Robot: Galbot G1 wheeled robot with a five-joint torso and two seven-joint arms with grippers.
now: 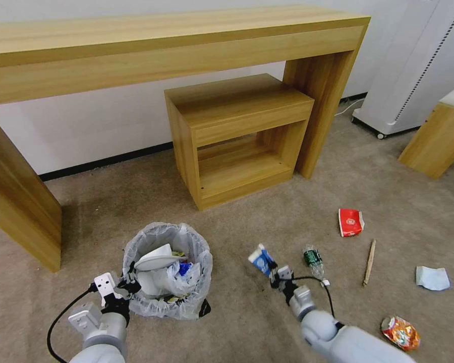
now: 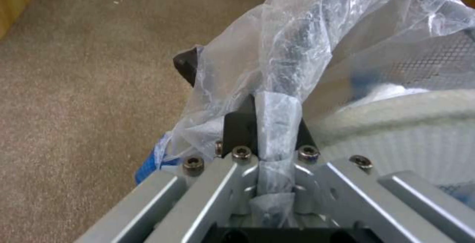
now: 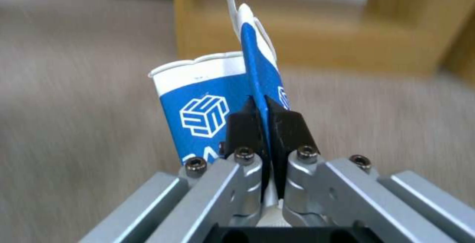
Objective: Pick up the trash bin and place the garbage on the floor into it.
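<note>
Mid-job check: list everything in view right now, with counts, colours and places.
trash bin: 1, black with whitish liner, on carpet, holds white slippers
paper cup: 1, blue-white, held above carpet
bottle: 1, green label, carpet
red wrapper: 1, carpet
stick: 1, wooden, carpet
mask: 1, pale blue, carpet
orange can: 1, carpet
desk: 1, wooden, by wall
shelf unit: 1, wooden, under desk
left gripper: shut on bin rim
right gripper: shut on paper cup
</note>
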